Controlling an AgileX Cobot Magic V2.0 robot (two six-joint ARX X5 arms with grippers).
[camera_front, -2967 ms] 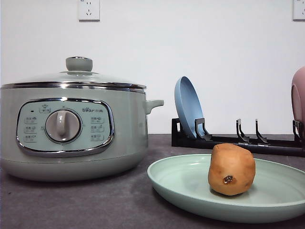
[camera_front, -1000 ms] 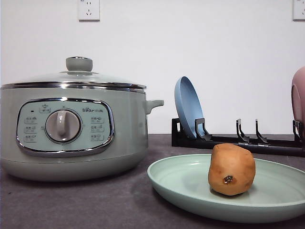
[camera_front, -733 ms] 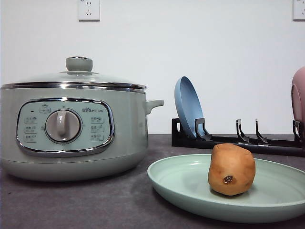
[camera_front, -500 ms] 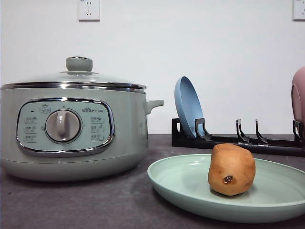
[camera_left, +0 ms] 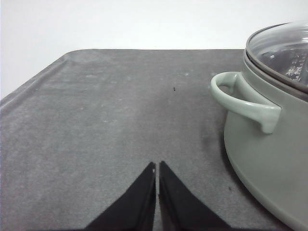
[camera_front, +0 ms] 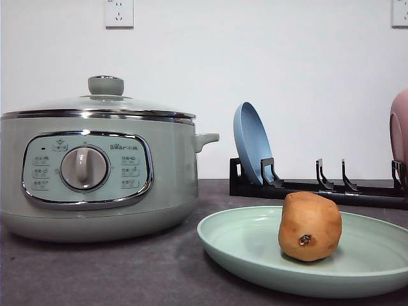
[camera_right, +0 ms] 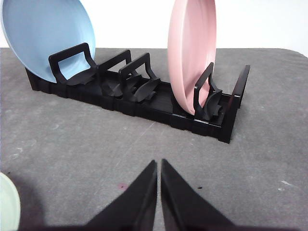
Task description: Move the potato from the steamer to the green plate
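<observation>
One potato (camera_front: 310, 227), one steamer (camera_front: 95, 166), three plates (camera_front: 252, 141).

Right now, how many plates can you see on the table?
3. The green plate lies flat beside the steamer, holding the potato. The blue plate and the pink plate stand upright at opposite ends of the black rack.

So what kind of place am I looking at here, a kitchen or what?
Probably a staged kitchen tabletop rather than a real kitchen: a steamer with its lid on, a potato on a green plate, and a black dish rack on a grey mat before a bare white wall.
</observation>
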